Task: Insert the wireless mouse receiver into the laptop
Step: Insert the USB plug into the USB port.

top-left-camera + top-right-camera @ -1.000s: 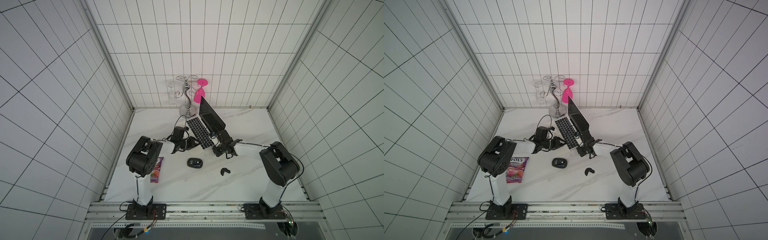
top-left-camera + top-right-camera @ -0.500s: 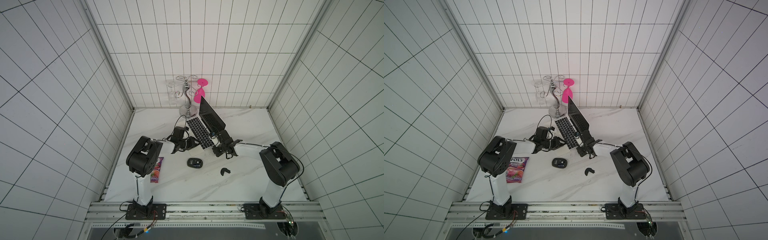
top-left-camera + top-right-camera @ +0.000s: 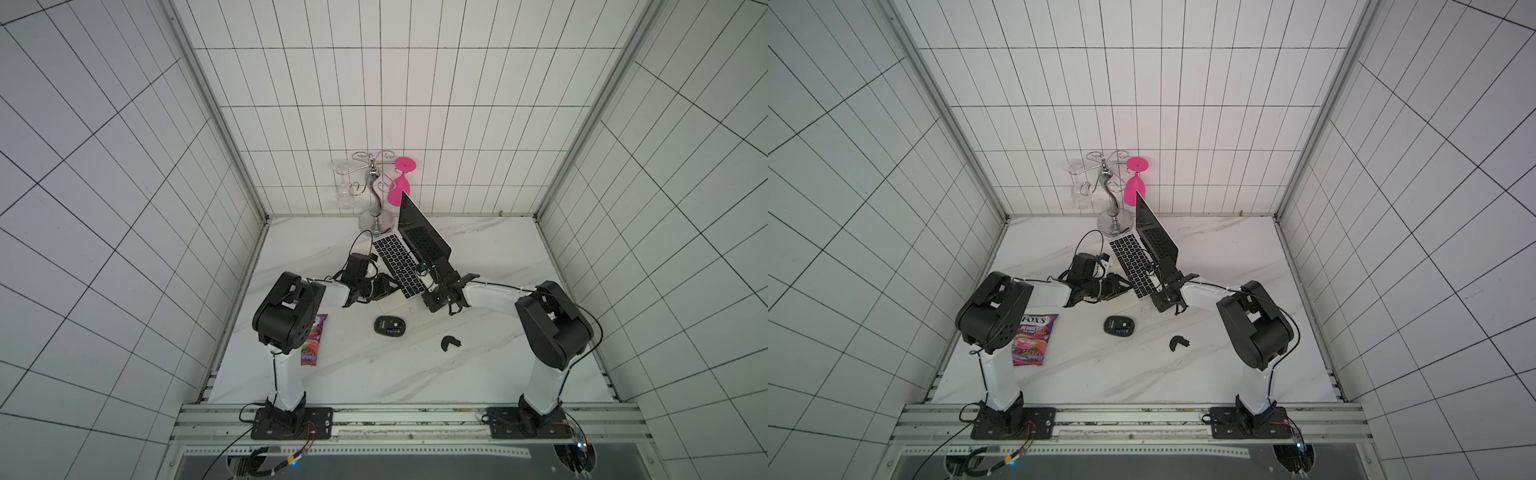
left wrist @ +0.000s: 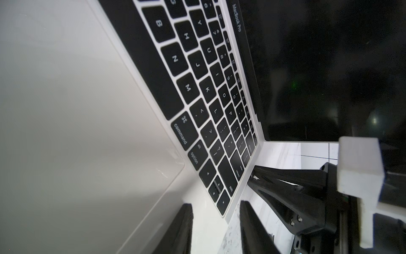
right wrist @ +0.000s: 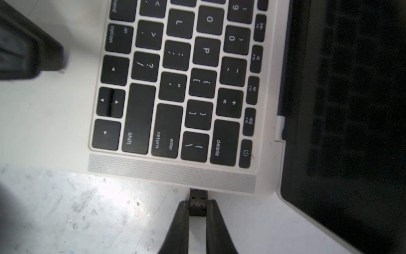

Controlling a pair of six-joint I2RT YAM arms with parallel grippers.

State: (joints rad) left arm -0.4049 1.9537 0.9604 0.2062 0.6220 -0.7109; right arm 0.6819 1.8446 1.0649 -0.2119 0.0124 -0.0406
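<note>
Only the right arm can be seen to have shifted since a second ago, slightly to the left: the left arm, the laptop point(image 5: 175, 171) and the loose things lie as they did. The right gripper point(image 5: 197, 206) is pinched shut on the wireless mouse receiver point(image 5: 198, 201), whose front end meets the laptop's side edge just past the speaker strip, near the return key; whether it sits inside a port cannot be told. The left gripper point(image 4: 215, 203) has its jaws parted, one finger point(image 4: 182, 224) over the palm rest, clamping nothing that shows.

The tabletop point(image 3: 332, 374) is white with faint grey veins. On it, in front of the laptop, lie a black mouse point(image 3: 390, 326) and a small black crescent piece point(image 3: 449, 343), well apart; a candy bag point(image 3: 1034, 338) lies by the left arm's base. Behind the laptop stands a silver glass rack point(image 3: 376, 195) with a pink glass point(image 3: 401, 187) hanging upside down. White tiled walls point(image 3: 415, 104) close three sides, and a metal rail point(image 3: 395, 419) along the front carries both arms.
</note>
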